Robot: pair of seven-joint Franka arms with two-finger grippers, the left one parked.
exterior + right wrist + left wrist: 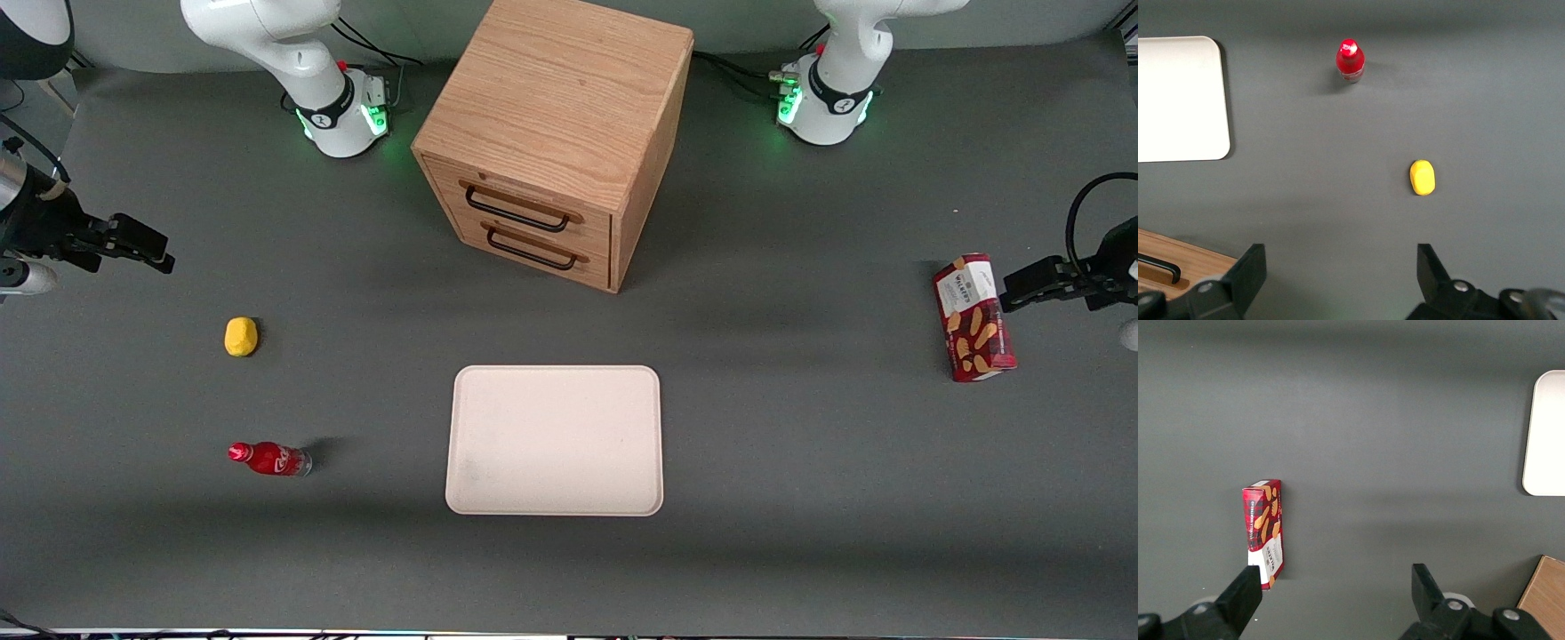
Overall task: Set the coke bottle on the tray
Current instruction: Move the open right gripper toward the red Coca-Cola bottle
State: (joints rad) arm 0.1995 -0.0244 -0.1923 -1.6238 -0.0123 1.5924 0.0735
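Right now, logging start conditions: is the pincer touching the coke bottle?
Apart. The front view shows the open pincer raised at the working arm's end, with bare table and a yellow lemon separating it from the coke bottle.

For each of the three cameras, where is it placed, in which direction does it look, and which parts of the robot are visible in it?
Front view: high, facing the robots, looking down on the table; both arm bases show, and the open gripper hangs at the working arm's end.
Right wrist view: on the working arm's wrist, looking down past its gripper at the upright coke bottle, a yellow object and the tray.
Left wrist view: on the parked arm's wrist, looking down at a biscuit box.
Shared: all views show the tray; front and right wrist views share bottle and yellow object.
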